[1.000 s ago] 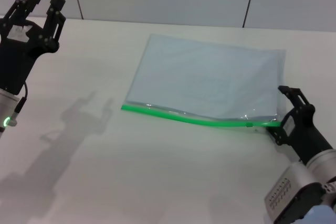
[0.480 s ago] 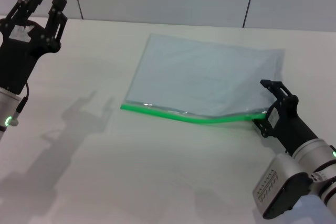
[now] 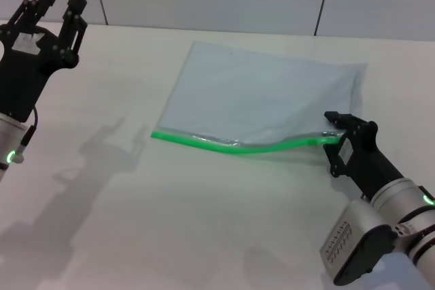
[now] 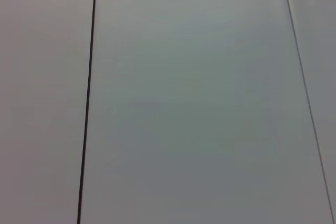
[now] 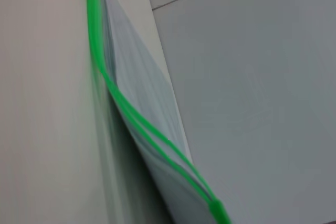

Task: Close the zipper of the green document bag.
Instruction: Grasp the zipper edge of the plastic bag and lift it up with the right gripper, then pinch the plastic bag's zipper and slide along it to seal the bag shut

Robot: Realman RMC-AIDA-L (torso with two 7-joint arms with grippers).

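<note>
The right gripper (image 3: 338, 135) is at the right end of the zipper (image 3: 238, 146), on the near right corner of the green document bag (image 3: 265, 100). From the head view its black fingers stand on the two sides of the green strip, but I cannot tell if they really press the strip or only stand around it. The bag lies flat on the white table (image 3: 170, 222), a little to the right of the middle, with its green edge turned to the robot. The zipper does not run straight: it starts flat at the left corner, bends down a little in the middle and then rises to the gripper, so the right end is lifted from the table. The left gripper (image 3: 58, 15) is far to the left, raised above the table and well apart from the bag; its two fingers point up and there is a clear gap between them. Its shadow falls on the table to the left of the bag.

The left wrist view shows only a pale wall (image 4: 199, 103) with two thin dark seams.

In the right wrist view, the zipper (image 5: 113, 93) goes away from the camera as a bright green line, and near the camera it divides into two green lines with a narrow gap between them. The pale blue-grey sheet of the bag (image 5: 147, 124) hangs beside it, and the table (image 5: 42, 103) is on the other side.
</note>
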